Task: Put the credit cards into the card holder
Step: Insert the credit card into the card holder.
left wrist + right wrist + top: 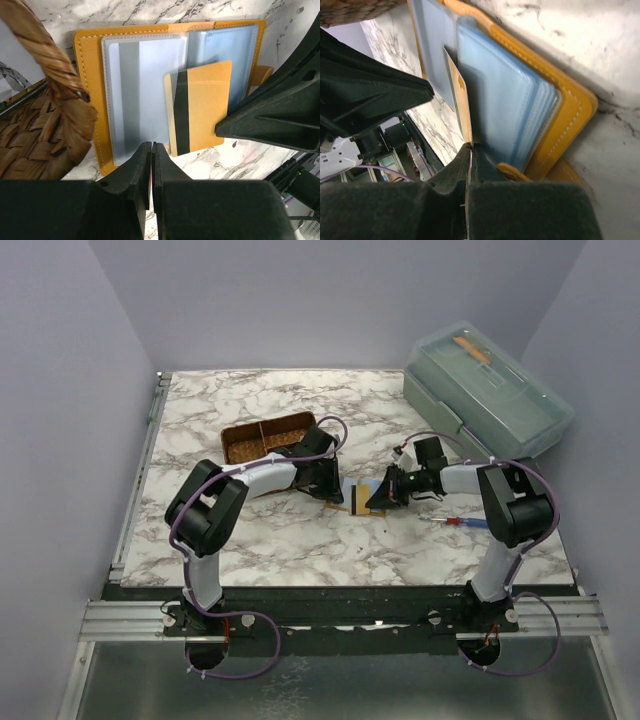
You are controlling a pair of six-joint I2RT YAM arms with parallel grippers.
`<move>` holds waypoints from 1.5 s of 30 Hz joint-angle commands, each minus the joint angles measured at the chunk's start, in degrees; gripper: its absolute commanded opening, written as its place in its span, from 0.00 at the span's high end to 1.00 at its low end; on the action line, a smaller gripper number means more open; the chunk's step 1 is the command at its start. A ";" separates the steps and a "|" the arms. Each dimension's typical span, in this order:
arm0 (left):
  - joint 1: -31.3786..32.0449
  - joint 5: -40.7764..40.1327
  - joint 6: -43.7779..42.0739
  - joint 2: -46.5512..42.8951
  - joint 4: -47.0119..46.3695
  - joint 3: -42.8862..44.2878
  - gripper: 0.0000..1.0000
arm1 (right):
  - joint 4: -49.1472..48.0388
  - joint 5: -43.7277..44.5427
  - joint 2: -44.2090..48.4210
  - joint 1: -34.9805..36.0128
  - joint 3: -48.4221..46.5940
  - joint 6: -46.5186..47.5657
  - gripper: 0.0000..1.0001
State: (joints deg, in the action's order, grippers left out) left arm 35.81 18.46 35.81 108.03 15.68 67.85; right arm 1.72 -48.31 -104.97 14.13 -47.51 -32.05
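Hiding credit card's edge: right gripper

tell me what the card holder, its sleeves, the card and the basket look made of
Card holder: orange-tan leather or imitation, matte, stitched edge.
Sleeves: clear soft plastic, glossy with glare.
Card: probably stiff yellowish plastic, dark stripe across it.
Basket: woven brown plant fibre, twisted rim.

The left arm and right arm reach inward, tips near each other. The left gripper is pressed nearly closed; the right gripper pinches a card.
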 commanded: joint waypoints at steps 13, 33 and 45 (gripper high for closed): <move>1.84 -3.61 -1.87 -0.50 4.71 1.05 0.69 | -4.36 1.27 -4.42 -0.60 -4.74 0.61 1.00; 3.28 -20.75 -4.31 1.85 4.01 2.96 0.92 | -5.60 2.94 -1.83 -0.60 -2.70 -0.25 1.00; 3.60 -18.94 -2.25 1.13 4.19 -0.43 0.94 | -10.22 4.77 -2.33 -0.62 -1.25 -4.23 1.00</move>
State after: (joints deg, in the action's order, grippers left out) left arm 38.94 0.60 33.04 108.53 18.00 69.82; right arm -5.63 -46.96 -107.98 14.11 -49.76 -34.57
